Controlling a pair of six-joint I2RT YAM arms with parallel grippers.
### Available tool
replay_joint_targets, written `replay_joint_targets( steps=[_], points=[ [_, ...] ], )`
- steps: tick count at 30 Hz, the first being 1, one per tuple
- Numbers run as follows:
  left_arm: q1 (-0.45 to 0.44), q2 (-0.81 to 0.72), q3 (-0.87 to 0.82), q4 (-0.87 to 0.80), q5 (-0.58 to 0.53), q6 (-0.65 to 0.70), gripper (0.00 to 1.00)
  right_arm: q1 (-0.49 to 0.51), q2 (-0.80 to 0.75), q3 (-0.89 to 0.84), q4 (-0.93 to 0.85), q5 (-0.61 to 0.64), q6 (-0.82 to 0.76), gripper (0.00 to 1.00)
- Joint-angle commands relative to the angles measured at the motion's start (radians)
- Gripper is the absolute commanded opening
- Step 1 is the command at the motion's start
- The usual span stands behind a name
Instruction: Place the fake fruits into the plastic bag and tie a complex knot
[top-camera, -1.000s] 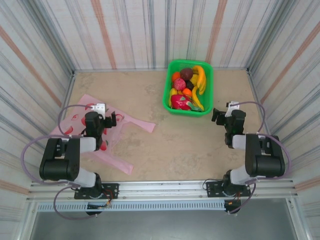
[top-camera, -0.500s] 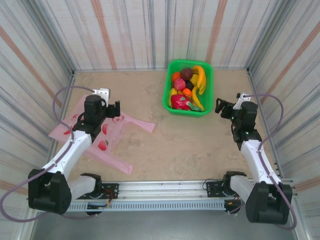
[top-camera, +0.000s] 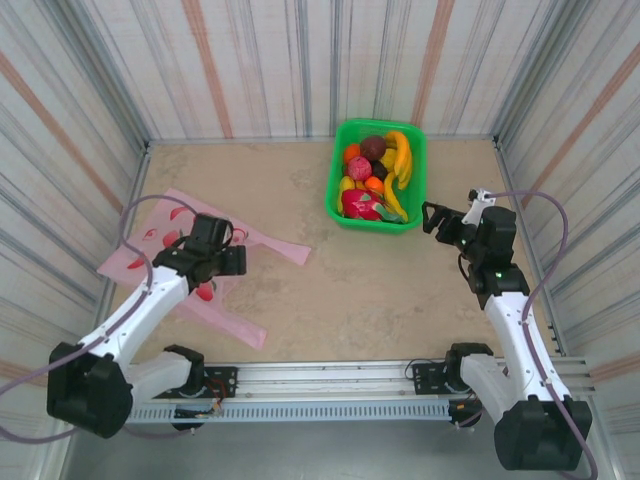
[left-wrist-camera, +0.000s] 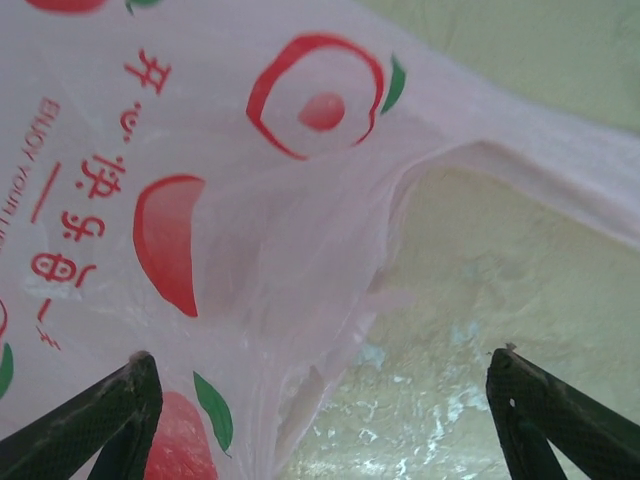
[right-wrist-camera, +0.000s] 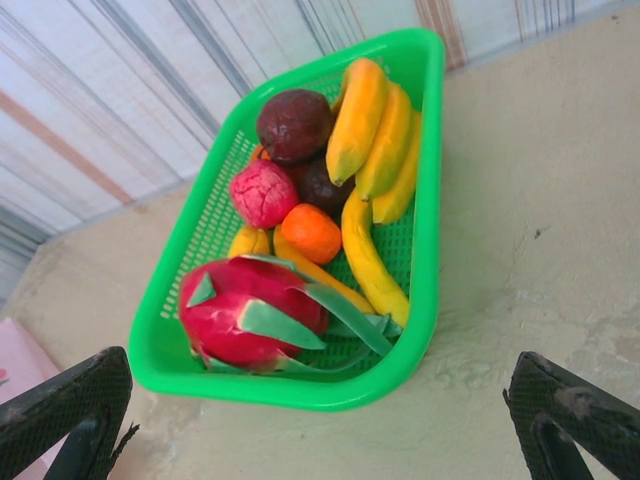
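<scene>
**Nothing bagged yet: fruit in the basket, bag lying flat**

All the fruits (top-camera: 375, 180) we can see sit piled in the green basket (right-wrist-camera: 432, 150) at the far side of the table (top-camera: 380, 290), right of centre. Among them are bananas (right-wrist-camera: 360, 115), an orange (right-wrist-camera: 311, 232) and a dragon fruit (right-wrist-camera: 250, 315). None lies in the bag or loose on the table. The pink bag (left-wrist-camera: 200, 200) lies flat on the left side, well apart from the basket, with its handle strips (top-camera: 285, 247) stretched toward the middle and the near edge. Nothing is tied. We judge the task to be at its very start: the bag must be opened, every fruit carried across, and the handles knotted.

The left claw (left-wrist-camera: 320, 420) is over the bag where a handle meets the body. Its jaws are wide with nothing pinched, and we cannot tell whether it touches the film. The right claw (right-wrist-camera: 320, 420) stands just right of the basket, wide and empty, facing the fruit.
</scene>
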Motion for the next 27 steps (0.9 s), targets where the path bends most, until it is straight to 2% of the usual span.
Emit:
replay_joint_targets(
  steps=[1,11,19,22,27],
  points=[
    [-0.01,0.101,0.05,-0.076,-0.068,-0.005,0.86,0.009,-0.006,0.033,-0.022,-0.022,0.025,0.99],
    [-0.022,0.336,0.153,-0.086,-0.209,0.035,0.8,0.011,0.0,0.039,-0.023,-0.016,0.001,0.99],
    [-0.021,0.477,0.212,-0.092,-0.269,0.048,0.7,0.011,0.018,0.034,-0.011,-0.016,-0.008,0.99],
    [-0.023,0.508,0.222,-0.079,-0.28,0.054,0.65,0.012,0.023,0.033,-0.007,-0.018,-0.011,0.99],
    [-0.021,0.546,0.228,-0.055,-0.302,0.064,0.44,0.011,0.024,0.029,-0.004,-0.019,-0.008,0.99]
  ],
)
